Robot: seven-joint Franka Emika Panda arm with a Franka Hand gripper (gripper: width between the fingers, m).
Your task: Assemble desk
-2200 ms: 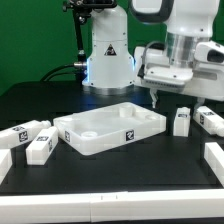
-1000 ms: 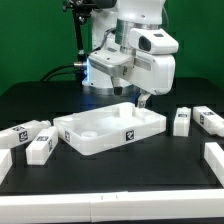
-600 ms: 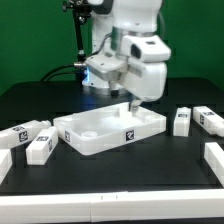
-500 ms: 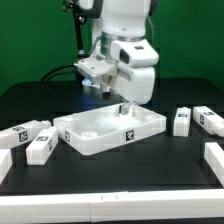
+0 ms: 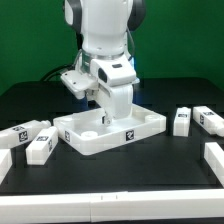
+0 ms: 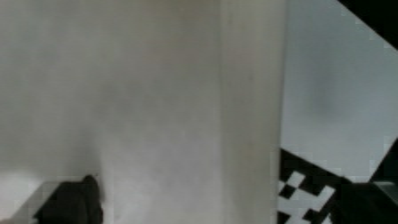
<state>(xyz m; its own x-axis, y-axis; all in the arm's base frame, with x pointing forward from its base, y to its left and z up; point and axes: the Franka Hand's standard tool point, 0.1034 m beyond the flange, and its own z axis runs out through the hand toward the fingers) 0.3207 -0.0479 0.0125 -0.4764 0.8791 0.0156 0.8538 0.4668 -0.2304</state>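
The white desk top [image 5: 140, 128] lies rim-up in the middle of the black table, with a tag on its front wall. My gripper [image 5: 104, 119] hangs low over its left half, fingers pointing down, one inside the rim and the other outside behind the back wall. In the wrist view the desk top [image 6: 178, 110] fills the picture, very close and blurred, with a tag [image 6: 320, 192] by one finger. The two dark fingertips [image 6: 71, 203] stand wide apart, so the gripper [image 6: 222, 203] is open and holds nothing. Two legs [image 5: 25, 132] lie at the exterior view's left and two legs [image 5: 181, 120] at its right.
White L-shaped bars lie at the front left [image 5: 4, 163] and front right [image 5: 214, 158] of the table. The robot base [image 5: 85, 75] stands behind the desk top, with cables trailing to the exterior view's left.
The gripper has swung from above the desk top's right back corner leftward and down, to low over the desk top's left half. The desk top and legs have not moved.
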